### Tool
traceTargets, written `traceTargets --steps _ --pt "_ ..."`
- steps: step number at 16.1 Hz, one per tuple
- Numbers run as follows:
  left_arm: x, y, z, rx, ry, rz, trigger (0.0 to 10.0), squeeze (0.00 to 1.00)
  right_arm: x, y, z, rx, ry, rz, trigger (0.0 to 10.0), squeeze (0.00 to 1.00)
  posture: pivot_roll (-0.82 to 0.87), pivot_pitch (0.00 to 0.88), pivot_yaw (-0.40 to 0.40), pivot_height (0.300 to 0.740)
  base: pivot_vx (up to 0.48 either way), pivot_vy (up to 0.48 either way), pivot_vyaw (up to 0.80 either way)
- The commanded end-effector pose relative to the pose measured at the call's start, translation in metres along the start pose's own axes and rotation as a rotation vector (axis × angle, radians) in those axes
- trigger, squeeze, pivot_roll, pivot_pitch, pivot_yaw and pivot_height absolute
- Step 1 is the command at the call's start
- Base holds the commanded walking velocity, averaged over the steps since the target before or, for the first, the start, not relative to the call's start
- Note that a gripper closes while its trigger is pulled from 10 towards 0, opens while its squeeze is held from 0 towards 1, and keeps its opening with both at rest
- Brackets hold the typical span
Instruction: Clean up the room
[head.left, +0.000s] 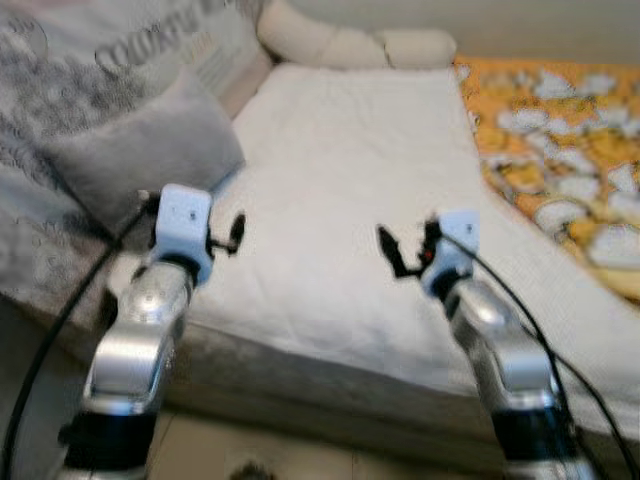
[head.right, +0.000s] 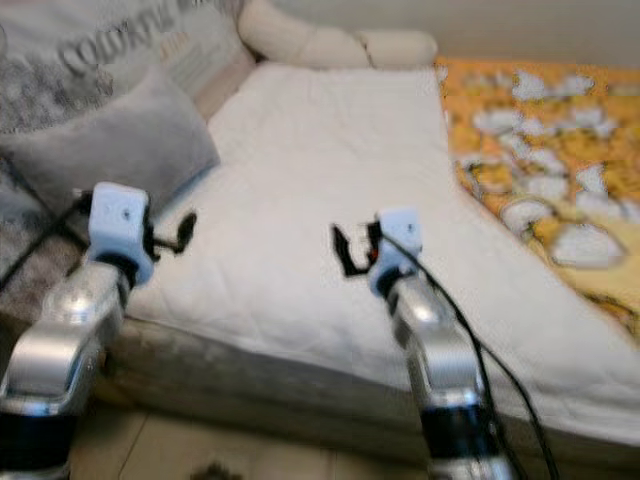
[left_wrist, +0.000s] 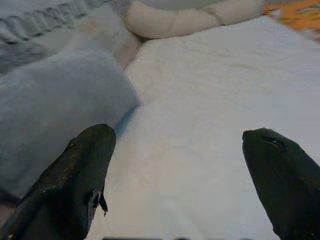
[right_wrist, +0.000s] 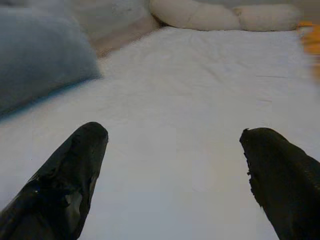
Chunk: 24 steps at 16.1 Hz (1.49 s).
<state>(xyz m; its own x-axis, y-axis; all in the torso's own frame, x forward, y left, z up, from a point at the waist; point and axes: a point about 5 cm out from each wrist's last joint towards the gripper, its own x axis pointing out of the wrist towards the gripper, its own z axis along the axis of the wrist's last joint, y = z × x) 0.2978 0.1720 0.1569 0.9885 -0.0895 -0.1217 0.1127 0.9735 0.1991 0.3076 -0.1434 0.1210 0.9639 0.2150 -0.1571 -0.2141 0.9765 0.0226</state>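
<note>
Closest to robot: floor: pale tiles (head.left: 300, 450) under the bed edge, w/ a small dark bit I can't make out.
Left gripper (left_wrist: 175, 165): up over the near left side of the bed, just beside the gray pillow. Fingers (left_wrist: 75, 175) spread wide, nothing btwn them.
Right gripper (right_wrist: 175, 170): up over the middle of the white cover. Fingers (right_wrist: 65, 175) also wide apart, holding nothing.
Bed top: white quilted cover (head.left: 340, 220), flat and mostly smooth, no small stuff on it near the grippers.
Gray pillow (head.left: 150, 150): left side, lying on the cover and leaning on gray patterned bedding (head.left: 60, 90). Prob the next thing to tidy, but that's a guess.
How pillow will feel: soft, squashy, light. Won't break. Will flop and sag if held by one spot.
Where to grab: pinch a corner or the near edge, where the cloth bunches up. The middle is too fat for the fingers.
Right side: orange blanket w/ white shapes (head.left: 560, 150), lying along the bed edge, a bit rumpled. Soft and floppy too; grab an edge fold.
Far end: long cream cushion (head.left: 350, 45) across the head of the bed, touching the cover.
Blur: head views are fuzzy, so small things can't be told.
</note>
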Motion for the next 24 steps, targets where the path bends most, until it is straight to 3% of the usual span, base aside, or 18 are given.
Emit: traceTargets --steps 1,19,24 --pt "0.000 0.004 0.001 0.018 0.000 0.012 10.0 0.95 0.002 -0.001 0.006 -0.018 -0.037 -0.022 10.0 0.00 0.01 0.000 0.033 0.740 0.000 -0.277 0.00" --pt "-0.002 -0.003 -0.008 -0.015 0.028 0.004 10.0 0.96 0.002 -0.010 0.001 -0.056 -0.020 -0.047 10.0 0.00 -0.02 0.000 0.050 0.740 0.000 -0.276 0.00" --pt "0.000 -0.002 -0.007 -0.008 0.024 0.002 10.0 0.96 0.005 -0.011 0.001 -0.052 -0.014 -0.055 10.0 0.00 -0.02 0.000 0.050 0.740 0.000 -0.278 0.80"
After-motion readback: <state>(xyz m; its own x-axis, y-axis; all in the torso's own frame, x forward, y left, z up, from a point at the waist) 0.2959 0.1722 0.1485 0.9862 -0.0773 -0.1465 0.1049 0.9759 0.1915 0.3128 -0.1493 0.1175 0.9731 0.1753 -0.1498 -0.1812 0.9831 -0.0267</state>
